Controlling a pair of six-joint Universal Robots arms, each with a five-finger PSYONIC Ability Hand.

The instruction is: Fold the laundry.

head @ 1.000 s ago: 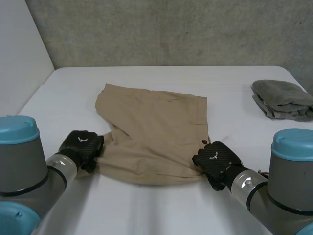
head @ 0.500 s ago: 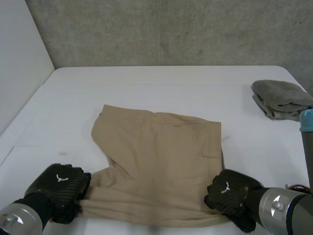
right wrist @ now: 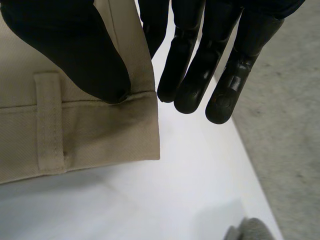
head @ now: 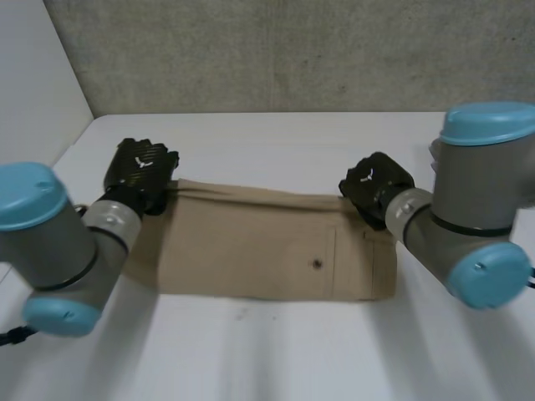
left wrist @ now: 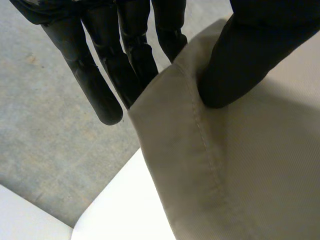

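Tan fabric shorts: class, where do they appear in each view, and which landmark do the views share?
Head view: tan fabric shorts mid-table, far corners at left hand and right hand.
Left wrist view: shorts pinched between left hand's thumb and fingers.
Right wrist view: shorts' belt-loop corner pinched under right hand's thumb.
Shared landmark: white table.

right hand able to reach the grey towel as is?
Probably not yet: the right hand pinches a corner of the shorts. The towel lies close by on the table with nothing between, so after letting go the way looks free.
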